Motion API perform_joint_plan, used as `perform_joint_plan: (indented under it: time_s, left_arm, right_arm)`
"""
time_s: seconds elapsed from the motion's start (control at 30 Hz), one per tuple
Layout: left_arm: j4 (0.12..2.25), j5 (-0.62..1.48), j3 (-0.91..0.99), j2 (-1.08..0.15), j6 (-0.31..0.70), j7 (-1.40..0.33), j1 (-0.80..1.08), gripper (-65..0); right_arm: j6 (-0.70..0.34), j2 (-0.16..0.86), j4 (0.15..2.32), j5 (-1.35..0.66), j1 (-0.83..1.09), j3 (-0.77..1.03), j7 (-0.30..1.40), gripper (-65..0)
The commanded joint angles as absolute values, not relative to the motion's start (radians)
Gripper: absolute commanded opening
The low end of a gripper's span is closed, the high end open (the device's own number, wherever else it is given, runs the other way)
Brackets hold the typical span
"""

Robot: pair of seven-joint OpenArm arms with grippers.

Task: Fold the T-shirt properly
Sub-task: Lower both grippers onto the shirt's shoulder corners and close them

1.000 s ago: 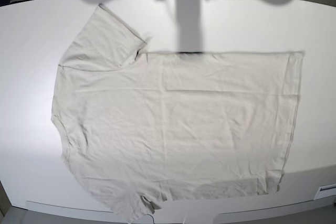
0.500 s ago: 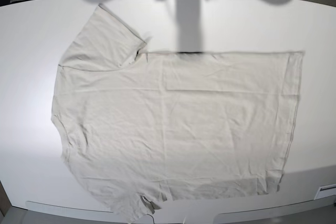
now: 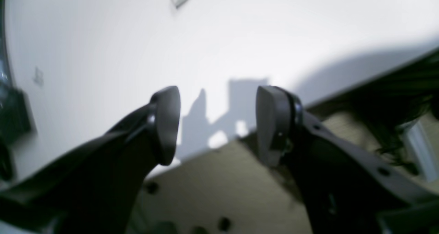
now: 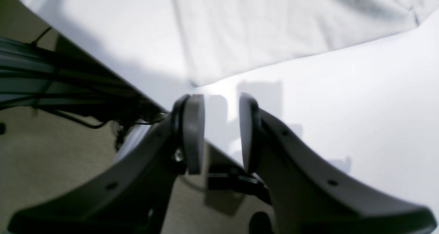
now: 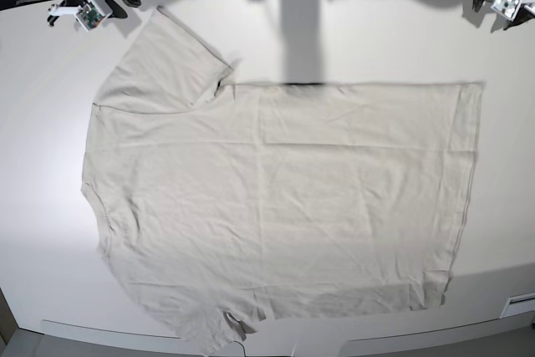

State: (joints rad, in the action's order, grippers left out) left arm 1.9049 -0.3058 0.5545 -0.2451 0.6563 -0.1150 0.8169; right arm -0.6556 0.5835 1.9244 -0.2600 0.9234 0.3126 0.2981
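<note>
Both claws hang empty above the far edge of the smooth white bench (image 5: 351, 31), one at each far corner, which reads as a ready stance before any fold is begun. On the left arm, the black claw (image 3: 217, 126) has its two rounded pads spread wide with nothing between them; below it lie only bare bench and the beige floor beyond the edge. On the right arm, the black claw (image 4: 221, 134) shows a narrower gap between its pads, also holding nothing.

A large, plain off-white cotton T-shirt (image 5: 276, 198) lies flat across the middle of the bench, neck toward the base view's left and hem toward its right, one short sleeve reaching to the far left corner and the other hanging over the near edge. Spread out like this, it gives both arms free access to its edges.

Seen from the right wrist, the tip of the far sleeve lies just ahead of that claw, near but not touching. Seen from the left wrist, only a small corner of cloth shows, well apart from that claw.
</note>
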Motion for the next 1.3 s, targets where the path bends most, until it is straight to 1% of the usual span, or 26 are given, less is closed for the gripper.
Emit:
perform_joint_plan:
  time_s: [0.0,0.17,0.33,0.5,0.67,0.73,0.83,1.1,1.27]
  left_arm:
    - [1.921,-0.323,0.540,-0.269,0.649,-0.097,0.810,-30.4]
    - [1.919,-0.479,0.398,-0.358,0.648,-0.097,0.715,-30.5]
    - [1.893,-0.527,0.291,-0.424,0.648,-0.105,0.617,-30.5]
    - [1.763,-0.525,0.242,-0.453,0.648,-0.104,0.504,-30.7]
    - [1.622,-0.525,0.181,-0.526,0.643,-0.089,0.426,-30.8]
    - [1.584,-0.528,0.161,-0.548,0.643,-0.082,0.402,-33.1]
    - [1.541,-0.536,0.141,-0.567,0.640,-0.082,0.371,-35.9]
    - [1.524,-0.536,0.141,-0.569,0.641,-0.048,0.360,-35.9]
    - [1.523,-0.580,0.141,-0.568,0.640,-0.016,0.360,-35.9]
  right_arm:
    - [-0.659,0.598,1.939,-0.266,0.918,0.319,0.290,-46.5]
    - [-0.658,0.599,1.939,-0.266,0.892,0.319,0.296,-46.5]
    - [-0.658,0.598,1.939,-0.266,0.892,0.319,0.300,-46.6]
    - [-0.654,0.598,1.939,-0.266,0.892,0.319,0.300,-46.6]
    - [-0.645,0.598,1.939,-0.267,0.892,0.319,0.300,-46.6]
    - [-0.633,0.598,1.939,-0.266,0.892,0.319,0.300,-46.6]
    - [-0.628,0.598,1.939,-0.267,0.892,0.319,0.300,-46.6]
    - [-0.628,0.598,1.941,-0.266,0.892,0.319,0.300,-46.6]
    - [-0.628,0.598,1.942,-0.266,0.892,0.319,0.300,-46.6]
